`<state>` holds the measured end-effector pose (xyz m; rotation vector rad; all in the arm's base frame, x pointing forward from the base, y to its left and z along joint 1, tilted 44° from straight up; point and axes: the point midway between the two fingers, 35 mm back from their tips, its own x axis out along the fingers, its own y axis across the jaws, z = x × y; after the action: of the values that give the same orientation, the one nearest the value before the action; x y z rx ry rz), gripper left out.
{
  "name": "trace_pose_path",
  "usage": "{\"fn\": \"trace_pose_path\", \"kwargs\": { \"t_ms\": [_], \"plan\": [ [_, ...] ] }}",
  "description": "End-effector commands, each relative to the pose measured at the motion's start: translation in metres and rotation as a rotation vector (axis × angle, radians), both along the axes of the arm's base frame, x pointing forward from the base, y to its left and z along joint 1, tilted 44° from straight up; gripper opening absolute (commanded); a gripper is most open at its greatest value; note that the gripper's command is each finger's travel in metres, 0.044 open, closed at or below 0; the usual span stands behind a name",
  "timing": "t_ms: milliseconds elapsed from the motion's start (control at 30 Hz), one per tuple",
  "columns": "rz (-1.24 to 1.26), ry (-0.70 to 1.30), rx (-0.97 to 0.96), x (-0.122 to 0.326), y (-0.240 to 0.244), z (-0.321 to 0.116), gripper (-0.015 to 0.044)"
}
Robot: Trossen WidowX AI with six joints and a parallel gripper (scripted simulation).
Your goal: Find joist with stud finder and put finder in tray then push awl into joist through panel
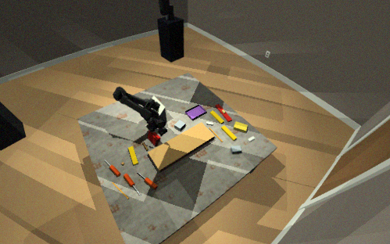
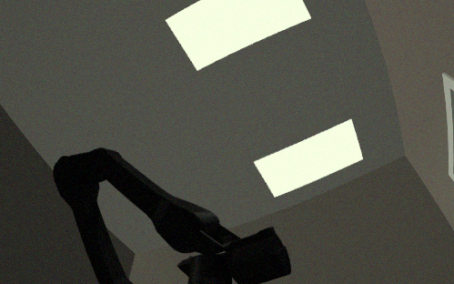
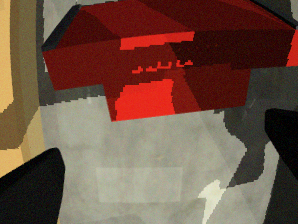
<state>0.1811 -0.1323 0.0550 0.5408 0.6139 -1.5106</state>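
The red stud finder (image 1: 154,138) (image 3: 210,87) stands on the mat beside the left end of the tan floor panel (image 1: 185,145) (image 3: 5,55). My gripper (image 1: 158,131) (image 3: 164,137) is open and empty, close above the stud finder. In the wrist view the stud finder lies beyond the fingertips, not between them. The purple tray (image 1: 195,112) is behind the panel and looks empty. Three orange-handled tools (image 1: 114,170) (image 1: 129,180) (image 1: 150,183) with metal shafts lie at the front left; I cannot tell which is the awl. The joist is hidden.
A yellow bar (image 1: 133,156) and a small brown piece (image 1: 145,145) lie left of the panel. A grey-blue block (image 1: 180,125) is behind it. Yellow bars (image 1: 216,116) (image 1: 228,133), a red level-like bar (image 1: 223,113), a yellow block (image 1: 241,127) and another grey block (image 1: 236,149) lie right.
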Motion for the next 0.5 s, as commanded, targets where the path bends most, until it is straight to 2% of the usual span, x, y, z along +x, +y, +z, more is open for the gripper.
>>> {"fn": "trace_pose_path", "kwargs": {
  "t_ms": [0, 467],
  "plan": [
    [-0.055, -0.014, -0.034, -0.0068, -0.0068, -0.0016, 0.044],
    [-0.055, -0.014, -0.035, -0.0115, -0.0098, 0.0017, 0.044]
  ]
}}
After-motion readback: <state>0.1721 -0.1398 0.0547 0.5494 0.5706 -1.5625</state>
